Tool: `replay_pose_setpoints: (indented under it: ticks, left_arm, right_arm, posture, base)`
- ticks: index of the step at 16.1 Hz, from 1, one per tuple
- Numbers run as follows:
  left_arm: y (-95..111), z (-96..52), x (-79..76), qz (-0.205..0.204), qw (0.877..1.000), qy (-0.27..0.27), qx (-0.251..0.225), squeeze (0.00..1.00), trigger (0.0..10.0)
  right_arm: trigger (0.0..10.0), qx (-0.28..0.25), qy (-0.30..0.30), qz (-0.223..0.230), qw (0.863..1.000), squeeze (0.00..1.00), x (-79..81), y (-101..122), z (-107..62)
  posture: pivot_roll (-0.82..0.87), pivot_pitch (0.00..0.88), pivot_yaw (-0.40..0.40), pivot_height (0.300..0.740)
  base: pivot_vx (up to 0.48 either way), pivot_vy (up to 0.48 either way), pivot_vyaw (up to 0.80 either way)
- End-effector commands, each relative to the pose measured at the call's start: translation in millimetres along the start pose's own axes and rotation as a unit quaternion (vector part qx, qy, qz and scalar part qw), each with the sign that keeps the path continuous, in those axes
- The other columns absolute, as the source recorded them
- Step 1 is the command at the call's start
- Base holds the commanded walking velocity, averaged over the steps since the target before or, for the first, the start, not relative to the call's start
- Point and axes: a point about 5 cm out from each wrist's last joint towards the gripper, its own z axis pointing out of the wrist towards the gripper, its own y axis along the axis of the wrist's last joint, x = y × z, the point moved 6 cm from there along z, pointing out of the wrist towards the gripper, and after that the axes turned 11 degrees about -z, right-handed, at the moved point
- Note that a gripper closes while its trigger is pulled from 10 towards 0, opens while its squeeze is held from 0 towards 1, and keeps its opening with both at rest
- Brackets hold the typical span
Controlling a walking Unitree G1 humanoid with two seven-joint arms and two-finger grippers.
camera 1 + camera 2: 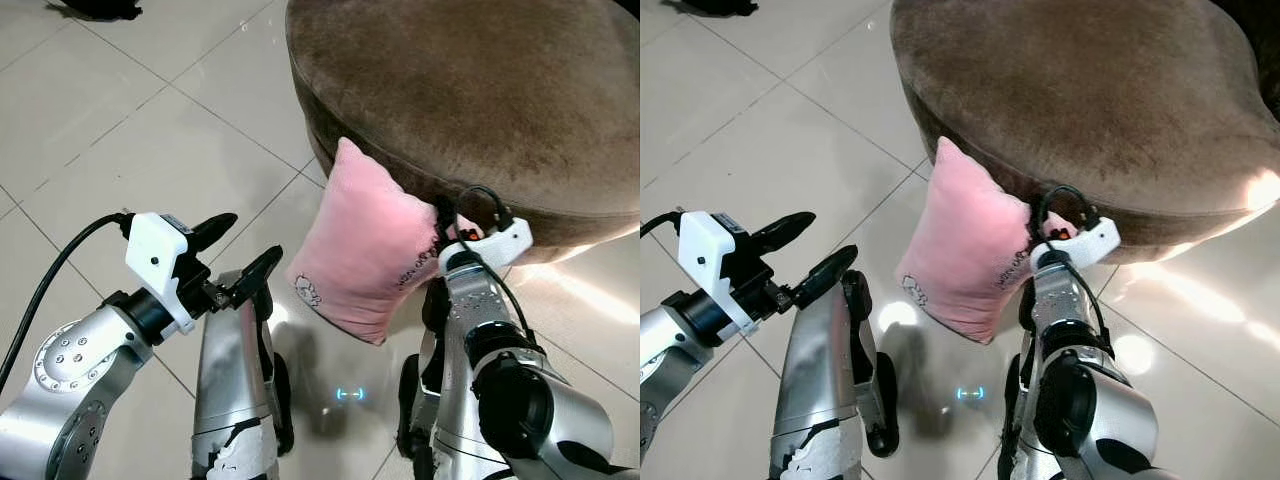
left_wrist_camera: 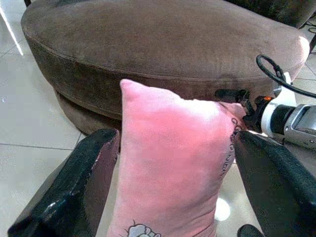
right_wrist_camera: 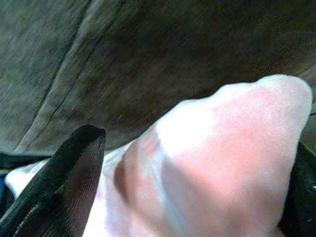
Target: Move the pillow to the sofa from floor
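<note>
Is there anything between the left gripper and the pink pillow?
No. In the left eye view only bare floor tile lies between the open left gripper and the pillow; the left wrist view agrees, pillow between its fingers' line.

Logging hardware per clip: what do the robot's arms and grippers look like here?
Both arms are silver metal with black joints. The left gripper has two long black fingers on a white block, fed by a black cable. The right gripper has a white wrist block with a looped black cable.

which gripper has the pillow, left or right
Neither yet: the right gripper is open around the pink pillow's edge beside the sofa. The left gripper is open, apart from the pillow.
</note>
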Motion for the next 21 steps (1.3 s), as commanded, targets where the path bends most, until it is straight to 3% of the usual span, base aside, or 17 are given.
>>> replay_pose_setpoints:
  ticks: [1,2,21]
  left_arm:
    - [-2.4,-3.0,1.0,0.0,1.0,0.0,0.01,0.0,10.0]
    - [-2.3,-2.9,1.1,0.0,1.0,0.0,0.01,0.0,10.0]
    - [-6.7,-2.4,-1.3,-0.004,1.0,-0.001,0.013,0.0,10.0]
  right_arm:
    - [5.7,0.047,-0.011,0.002,0.999,0.0,-8.8,-30.9,-8.9]
    - [0.0,0.05,-0.007,0.005,0.999,0.0,-8.5,-32.1,-9.3]
    - [0.0,0.051,0.025,0.0,0.998,0.0,-6.1,-36.6,-12.8]
  posture:
    - [0.27,0.31,0.119,0.416]
    - [0.27,0.309,0.119,0.416]
    - [0.26,0.299,0.112,0.416]
  base:
    - [0.0,0.0,0.0]
    - [0.0,0.0,0.0]
    - [0.0,0.0,0.0]
